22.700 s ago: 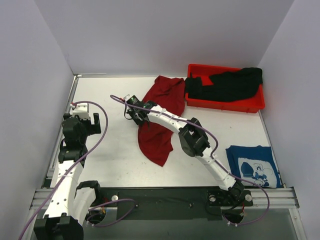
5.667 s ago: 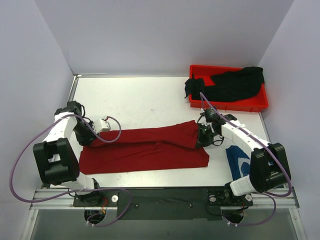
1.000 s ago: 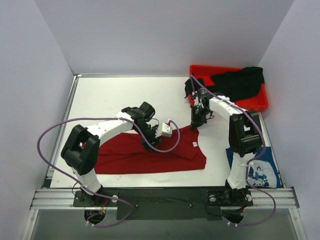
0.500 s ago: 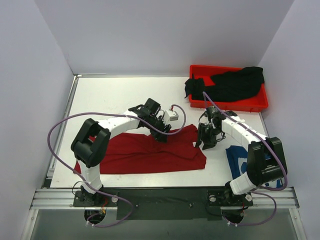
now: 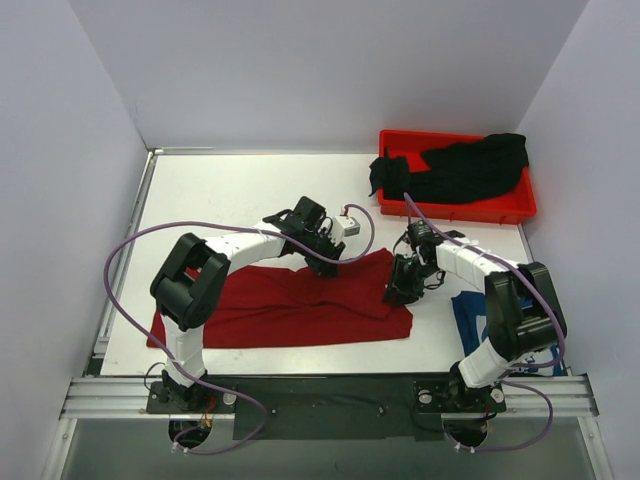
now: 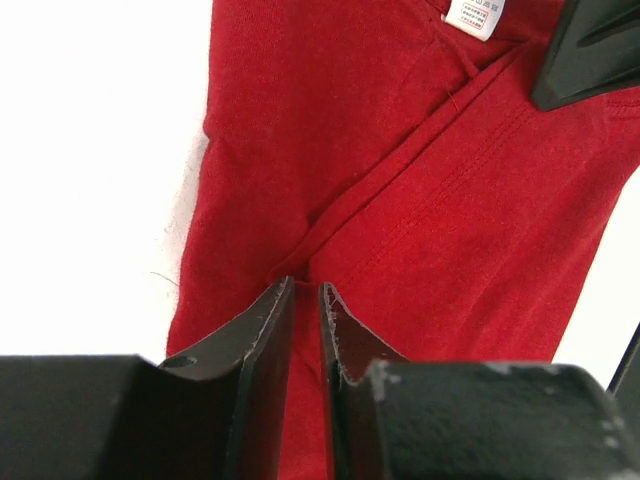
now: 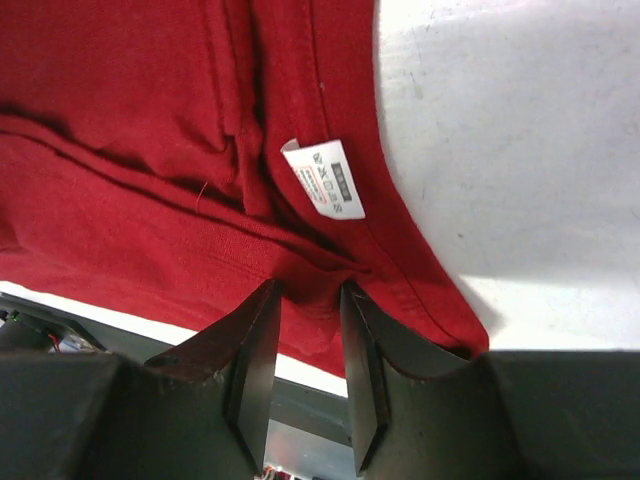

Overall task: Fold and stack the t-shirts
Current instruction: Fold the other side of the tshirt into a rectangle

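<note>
The dark red t-shirt (image 5: 290, 305) lies folded into a long strip across the table's front. My left gripper (image 5: 327, 265) sits at its far edge near the right end. In the left wrist view its jaws (image 6: 305, 290) are pinched narrowly on a raised fold of red cloth (image 6: 400, 180). My right gripper (image 5: 397, 292) is at the collar end, shut on puckered cloth (image 7: 310, 290) just below the white label (image 7: 323, 179). The black t-shirt (image 5: 460, 168) lies heaped in the red tray. The blue t-shirt (image 5: 468, 318) lies at the front right, partly hidden by the right arm.
The red tray (image 5: 505, 213) stands at the back right corner. Purple cables loop over the left side of the table from the left arm (image 5: 190, 285). White walls close in the table on three sides.
The left gripper slid right and back to the shirt's far edge. The right gripper came down from beside the tray to the collar end. Both closed onto red cloth.
</note>
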{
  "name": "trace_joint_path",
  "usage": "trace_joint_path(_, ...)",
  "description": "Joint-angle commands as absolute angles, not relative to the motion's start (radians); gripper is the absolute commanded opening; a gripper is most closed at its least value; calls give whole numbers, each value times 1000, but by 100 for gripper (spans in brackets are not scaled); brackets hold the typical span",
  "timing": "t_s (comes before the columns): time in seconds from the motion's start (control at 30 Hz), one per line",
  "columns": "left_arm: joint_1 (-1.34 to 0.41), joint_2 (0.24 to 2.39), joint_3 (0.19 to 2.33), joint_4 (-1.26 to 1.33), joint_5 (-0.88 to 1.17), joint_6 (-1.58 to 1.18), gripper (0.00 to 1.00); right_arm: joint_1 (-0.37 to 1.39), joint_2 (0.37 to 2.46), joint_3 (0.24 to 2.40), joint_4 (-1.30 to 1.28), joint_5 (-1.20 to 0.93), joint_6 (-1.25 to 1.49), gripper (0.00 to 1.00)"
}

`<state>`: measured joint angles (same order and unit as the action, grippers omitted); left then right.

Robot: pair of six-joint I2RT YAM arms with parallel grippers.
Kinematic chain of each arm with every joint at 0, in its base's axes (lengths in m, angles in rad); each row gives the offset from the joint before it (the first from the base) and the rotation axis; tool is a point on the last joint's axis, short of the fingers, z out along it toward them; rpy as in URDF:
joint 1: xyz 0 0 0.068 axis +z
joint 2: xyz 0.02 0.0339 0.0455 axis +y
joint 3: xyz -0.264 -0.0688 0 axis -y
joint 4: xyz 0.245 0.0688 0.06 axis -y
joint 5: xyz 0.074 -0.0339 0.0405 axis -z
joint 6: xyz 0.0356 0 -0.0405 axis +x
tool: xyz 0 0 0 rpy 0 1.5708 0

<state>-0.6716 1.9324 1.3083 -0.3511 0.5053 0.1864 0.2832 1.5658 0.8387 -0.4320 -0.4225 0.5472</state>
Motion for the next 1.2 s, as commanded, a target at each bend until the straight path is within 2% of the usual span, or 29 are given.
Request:
trace_joint_path(0.0, -670, 1934, 1324, -325, 545, 182, 24, 288, 1608, 841, -429, -462, 566, 24)
trace_joint_path(0.1, -670, 1933, 1322, -331, 535, 195, 18, 288, 1591, 839, -437, -434, 558, 2)
trace_joint_path(0.17, -670, 1936, 1324, -333, 523, 199, 15, 288, 1578, 851, -452, -417, 542, 0)
trace_joint_path(0.23, -670, 1939, 1327, -334, 515, 210, 16, 290, 1574, 864, -468, -411, 525, 0)
trace_joint_path(0.33, -672, 1940, 1327, -333, 485, 216, 46, 296, 1565, 871, -479, -417, 506, 0)
trace_joint_path(0.4, -673, 1945, 1325, -321, 474, 219, 52, 304, 1554, 876, -477, -422, 491, 0)
trace_joint_path(0.5, -687, 1962, 1335, -324, 456, 235, 53, 324, 1546, 885, -482, -417, 479, 0)
trace_joint_path(0.57, -696, 1974, 1332, -319, 445, 245, 49, 327, 1549, 888, -483, -417, 479, 0)
trace_joint_path(0.63, -703, 1977, 1325, -319, 460, 245, 40, 327, 1549, 885, -483, -413, 479, 0)
trace_joint_path(0.7, -709, 1977, 1322, -321, 468, 247, 25, 327, 1545, 881, -483, -410, 477, 0)
trace_joint_path(0.77, -707, 1974, 1327, -327, 463, 245, 4, 325, 1534, 881, -488, -402, 472, 0)
trace_joint_path(0.8, -706, 1968, 1334, -336, 459, 244, 0, 324, 1531, 884, -492, -399, 466, 0)
trace_joint_path(1.17, -646, 1905, 1350, -377, 474, 253, 3, 331, 1491, 917, -505, -379, 379, 0)
